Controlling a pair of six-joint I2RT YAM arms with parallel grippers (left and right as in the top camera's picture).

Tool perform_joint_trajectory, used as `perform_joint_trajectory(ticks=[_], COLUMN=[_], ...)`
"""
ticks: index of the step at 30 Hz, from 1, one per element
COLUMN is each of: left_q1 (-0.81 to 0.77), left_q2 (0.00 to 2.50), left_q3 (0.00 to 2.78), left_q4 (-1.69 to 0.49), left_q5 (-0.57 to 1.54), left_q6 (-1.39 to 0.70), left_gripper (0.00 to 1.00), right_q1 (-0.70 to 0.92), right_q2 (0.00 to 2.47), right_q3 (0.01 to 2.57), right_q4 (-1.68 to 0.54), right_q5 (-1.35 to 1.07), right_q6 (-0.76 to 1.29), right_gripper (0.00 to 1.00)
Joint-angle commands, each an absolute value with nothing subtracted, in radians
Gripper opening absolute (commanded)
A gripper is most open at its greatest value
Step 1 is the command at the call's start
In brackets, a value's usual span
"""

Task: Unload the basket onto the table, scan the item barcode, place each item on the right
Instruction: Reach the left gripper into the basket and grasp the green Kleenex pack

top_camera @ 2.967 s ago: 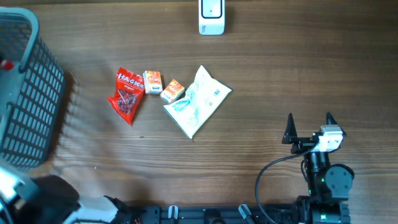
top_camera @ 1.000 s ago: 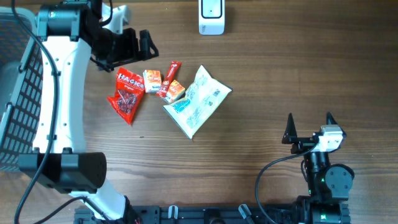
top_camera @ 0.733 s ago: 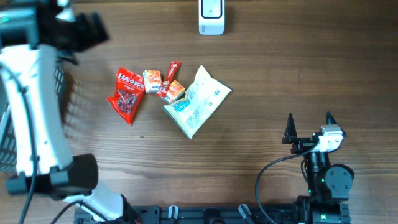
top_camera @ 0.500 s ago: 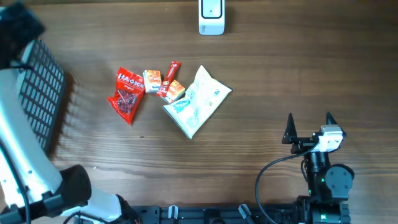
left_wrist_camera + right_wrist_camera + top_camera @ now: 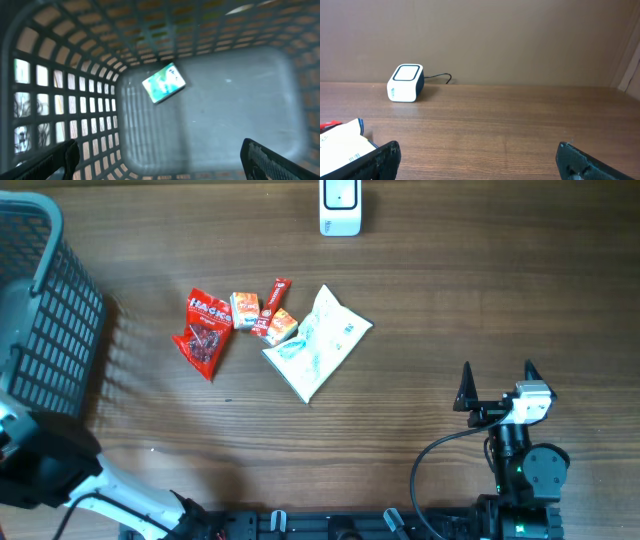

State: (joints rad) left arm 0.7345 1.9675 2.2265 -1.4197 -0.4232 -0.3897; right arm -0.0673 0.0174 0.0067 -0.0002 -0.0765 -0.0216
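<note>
We saw the left arm [image 5: 42,476] had swung off the snacks [image 5: 209,330]; its left tool [image 5: 161,159] hung released over the basket [image 5: 60,75], a green box [image 5: 163,83] lying inside. The right tool [image 5: 480,157] stayed released.

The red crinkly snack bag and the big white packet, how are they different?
The red crinkly snack bag is red with white letters; the big white packet has blue-green print. The red bag is smaller than the white packet. The red bag lies at the row's left end, the white packet at its right. Both lie flat on the wooden table.
</note>
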Motion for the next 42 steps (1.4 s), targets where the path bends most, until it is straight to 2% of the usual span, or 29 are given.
perform_joint_trajectory(ticks=[1,12,31,42], left_q1=[0.794,0.83,0.83,0.83], left_q2=[2.038,2.182,2.19,2.19], left_q3=[2.189,1.987,1.851,1.816], left_q4=[-1.4,-1.269,-1.075,-1.028], left_q5=[-0.339,-0.341,-0.384,-0.446], left_q6=[-0.403,-0.397,-0.439,-0.593], left_gripper=[1.0,1.0,1.0,1.0], right_q1=[-0.072,-0.072,-0.072,-0.072], right_q2=[0.01,0.01,0.01,0.01], right_q3=[0.005,0.005,0.005,0.005], right_q4=[0.001,0.001,0.001,0.001], right_q5=[-0.059,-0.059,-0.059,-0.059], right_q6=[-0.025,-0.025,-0.025,-0.025], right_gripper=[1.0,1.0,1.0,1.0])
